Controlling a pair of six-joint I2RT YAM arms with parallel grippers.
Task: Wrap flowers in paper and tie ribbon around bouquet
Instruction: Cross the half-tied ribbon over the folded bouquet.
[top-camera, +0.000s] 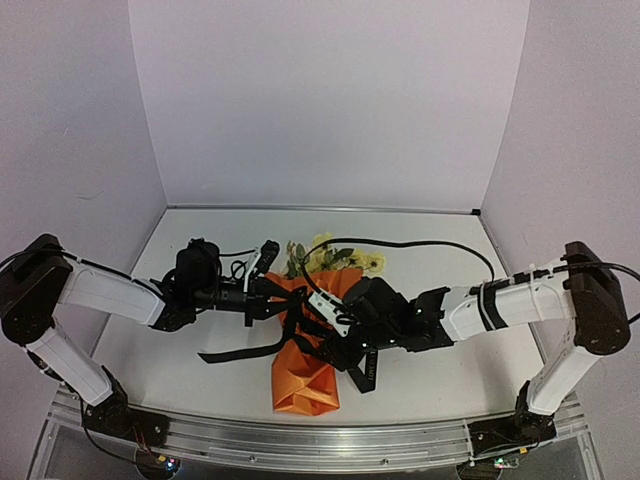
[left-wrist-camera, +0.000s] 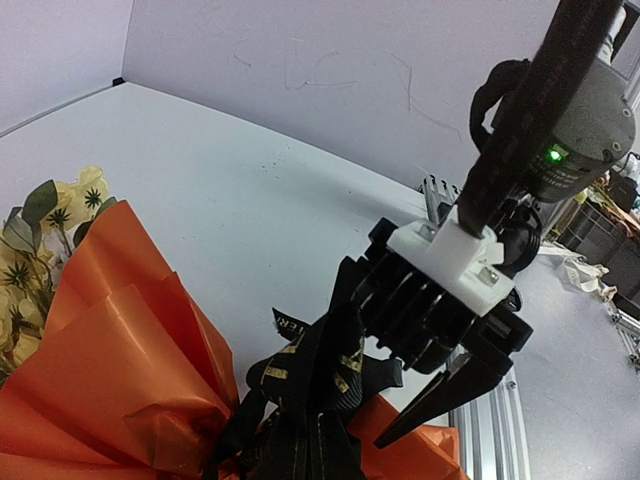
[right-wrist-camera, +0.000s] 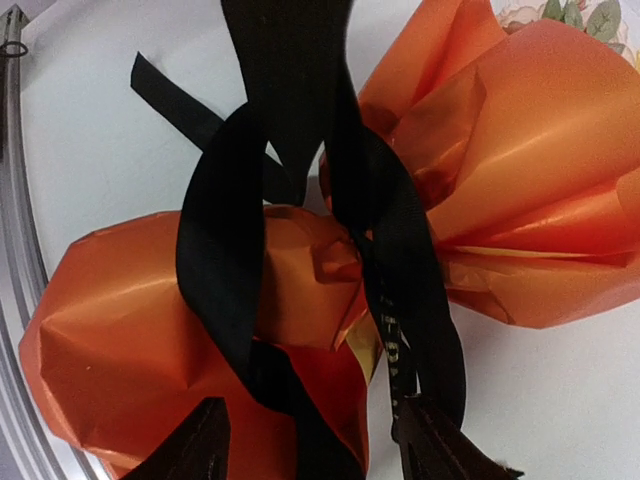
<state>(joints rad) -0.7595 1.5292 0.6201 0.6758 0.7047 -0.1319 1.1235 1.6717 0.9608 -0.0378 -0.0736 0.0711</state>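
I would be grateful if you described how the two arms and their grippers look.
Both the left arm and right arm have white tubular links between bulky black joint housings, with black cables trailing. The right gripper is black, with tapering fingers, a ribbed body and a white block; a green light glows on its grey wrist motor.
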